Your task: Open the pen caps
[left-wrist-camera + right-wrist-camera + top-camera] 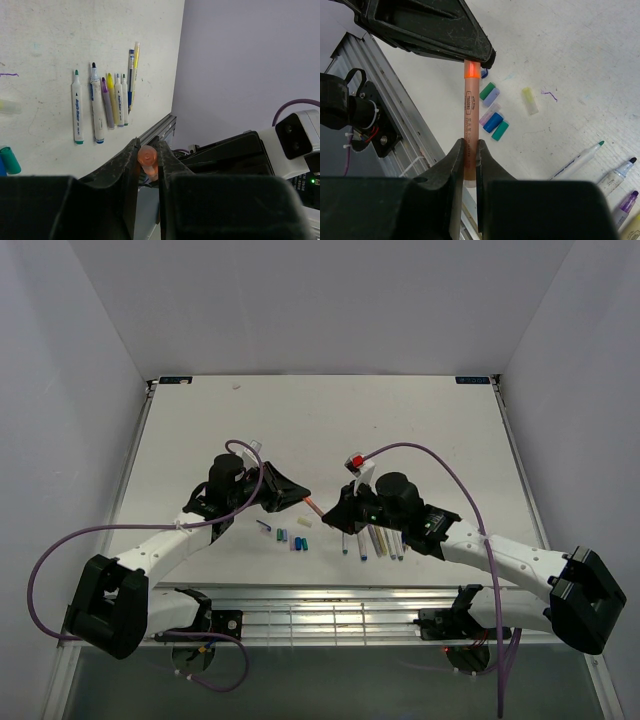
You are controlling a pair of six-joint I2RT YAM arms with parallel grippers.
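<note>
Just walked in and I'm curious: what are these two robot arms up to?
They are uncapping pens. The right fingers grip an orange pen by its barrel, while the left fingers pinch its cap, which is not yet off. Several uncapped pens lie in a row on the table, with loose caps clustered nearby.

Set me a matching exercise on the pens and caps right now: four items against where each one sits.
Items
1. slim orange plastic pen
2. pale yellow plastic cap
3. green-tipped white marker pen
4. blue plastic cap

Places
A. at one end of the row of pens
B. inside the cluster of caps
C. held between the left gripper and right gripper
D. lying alone, apart from the cluster

Pairs: 1-C, 2-D, 3-A, 4-B
</note>
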